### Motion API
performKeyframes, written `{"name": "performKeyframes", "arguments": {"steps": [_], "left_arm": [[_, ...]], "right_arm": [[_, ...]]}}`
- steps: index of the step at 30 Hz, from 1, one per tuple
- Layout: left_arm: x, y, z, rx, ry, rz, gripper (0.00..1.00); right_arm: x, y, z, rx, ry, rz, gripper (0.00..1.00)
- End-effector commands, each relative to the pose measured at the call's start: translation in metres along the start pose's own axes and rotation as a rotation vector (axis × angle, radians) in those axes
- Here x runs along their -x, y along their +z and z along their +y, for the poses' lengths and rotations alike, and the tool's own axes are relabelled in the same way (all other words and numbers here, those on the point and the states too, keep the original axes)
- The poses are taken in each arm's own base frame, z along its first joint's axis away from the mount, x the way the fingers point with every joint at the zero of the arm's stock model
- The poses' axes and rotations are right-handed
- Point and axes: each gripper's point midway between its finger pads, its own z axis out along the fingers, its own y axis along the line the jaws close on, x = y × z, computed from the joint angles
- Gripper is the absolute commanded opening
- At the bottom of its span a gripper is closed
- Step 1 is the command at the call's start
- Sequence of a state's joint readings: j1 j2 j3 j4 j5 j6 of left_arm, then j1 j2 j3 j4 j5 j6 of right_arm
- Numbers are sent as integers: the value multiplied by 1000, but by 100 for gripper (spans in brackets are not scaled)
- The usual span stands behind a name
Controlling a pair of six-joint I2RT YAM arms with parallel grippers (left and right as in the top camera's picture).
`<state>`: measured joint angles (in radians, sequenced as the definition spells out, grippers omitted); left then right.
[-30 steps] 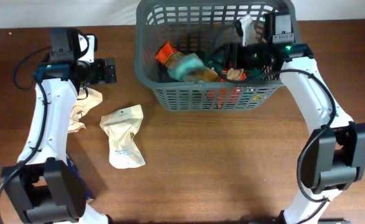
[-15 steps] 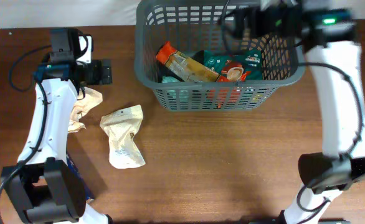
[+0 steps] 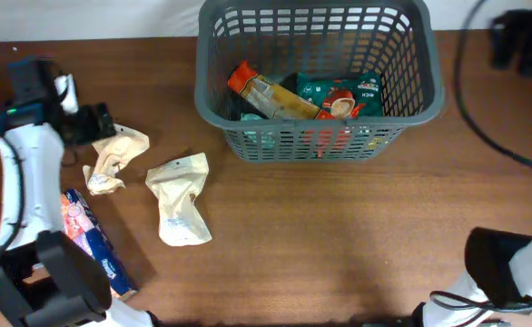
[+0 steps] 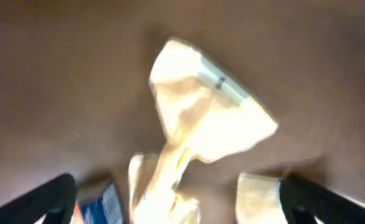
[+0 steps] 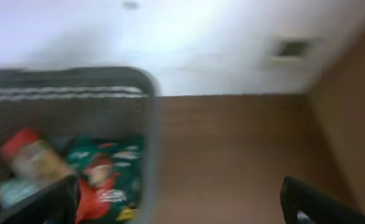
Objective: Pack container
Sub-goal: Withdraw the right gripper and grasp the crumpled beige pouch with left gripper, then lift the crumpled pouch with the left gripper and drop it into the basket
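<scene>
The dark grey basket [image 3: 411,100] stands at the back centre and holds several packets, among them an orange-topped one [image 3: 257,91] and a green and red one [image 3: 343,95]. My left gripper [image 3: 96,123] is open just left of a crumpled cream packet [image 3: 113,156]. In the left wrist view that packet [image 4: 201,118] lies between and ahead of the open fingers [image 4: 182,214]. My right gripper [image 3: 520,41] is at the far right back, outside the basket. It is open and empty [image 5: 182,211], with the basket rim [image 5: 146,87] to its left.
A flat cream pouch [image 3: 181,197] lies in front of the basket's left end and also shows in the left wrist view [image 4: 257,199]. A blue and pink packet [image 3: 89,241] lies near the left front, partly under my left arm.
My right arm has left the basket and swung away to the far right back. My left gripper has moved left and down toward the crumpled cream packet.
</scene>
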<state>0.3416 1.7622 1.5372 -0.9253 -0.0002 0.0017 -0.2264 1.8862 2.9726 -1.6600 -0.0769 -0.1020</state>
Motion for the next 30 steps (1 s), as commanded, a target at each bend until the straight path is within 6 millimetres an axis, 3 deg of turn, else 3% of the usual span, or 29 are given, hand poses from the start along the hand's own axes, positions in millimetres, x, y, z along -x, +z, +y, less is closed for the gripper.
{"name": "performKeyframes", "arguments": {"steps": [1,7,16,22,23,26,29,30], "left_arm": [[-17,8,-7,-62,-9,83,100],[-20,20,-7,-72,184,101,99],[-33,98,-7,-104,407,189,100],[-49,128,-9,-135,455,252,98],[-51,134,-9,-136,454,256,93],[-55,147,-9,-137,454,267,49],[-59,155,-9,-141,452,281,21],[-60,157,-9,-141,452,283,7]], "right_arm": [[7,-28,-27,-111,56,-66,99],[3,-23,-32,-107,69,-49,99],[-2,-16,-28,-76,72,-19,99],[0,-17,-21,-37,70,-25,99],[0,-17,-21,-37,70,-25,99],[0,-19,-20,-37,70,-29,99],[0,-22,-20,-38,69,-34,99],[0,-22,-20,-38,69,-35,99]]}}
